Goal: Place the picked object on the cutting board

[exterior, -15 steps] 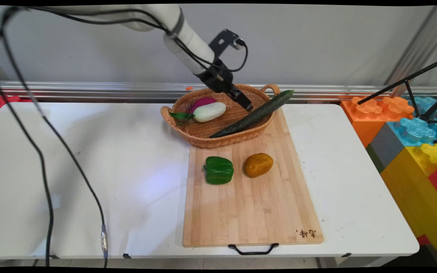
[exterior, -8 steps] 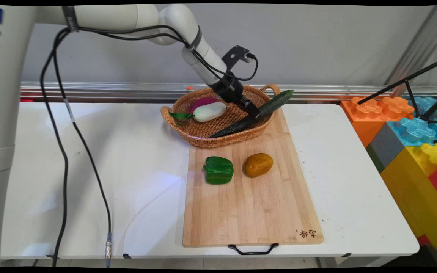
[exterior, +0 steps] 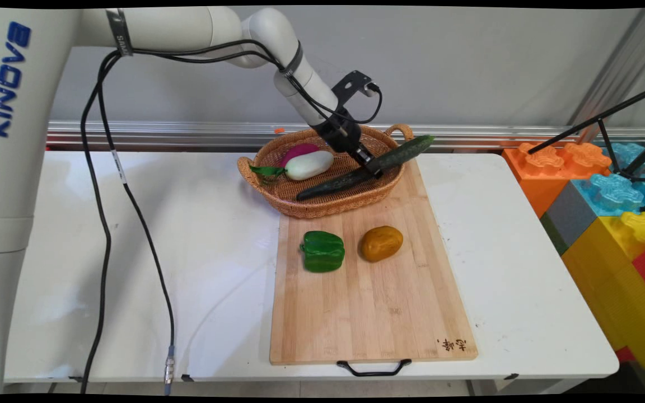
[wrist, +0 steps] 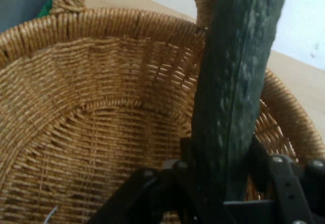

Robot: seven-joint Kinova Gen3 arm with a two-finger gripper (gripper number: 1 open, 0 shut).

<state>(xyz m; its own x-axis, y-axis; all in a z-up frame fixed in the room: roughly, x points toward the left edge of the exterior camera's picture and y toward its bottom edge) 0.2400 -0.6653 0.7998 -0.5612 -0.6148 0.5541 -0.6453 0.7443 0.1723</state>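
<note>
Gripper [exterior: 371, 165] is closed on the cucumber [exterior: 364, 169], its black fingers clamped on either side of the fruit a little past its middle, toward the end that overhangs the basket [exterior: 277, 193]. From the main view the arm reaches down from the upper left and the gripper sits low inside the basket's right half.

Only the main view gives the layout: the wicker basket stands at the far end of a wooden cutting board [exterior: 373, 302] on the white table [exterior: 188, 252]. The cucumber lies at a slant across the basket, one tip down near the front wall, the other tip raised past the right rim beside the handle. A white eggplant [exterior: 310, 164] and a purple one [exterior: 299, 150] lie in the basket's left half, apart from the gripper. On the board, nearer the camera, a green pepper [exterior: 322, 251] and a brownish potato [exterior: 381, 243] sit side by side, not touching.

Only the hand view gives the grip itself: the cucumber [wrist: 238, 82] rises between the two fingers [wrist: 264, 158], with woven basket wall [wrist: 101, 107] behind it and a handle loop at the top.

The cucumber is long, dark green and bumpy-skinned, with paler streaks.

The hand view cuts off the cucumber's far end at the top edge, and its near end is hidden behind the linkage. From the main view, whether the lower tip rests on the basket floor cannot be told.
</note>
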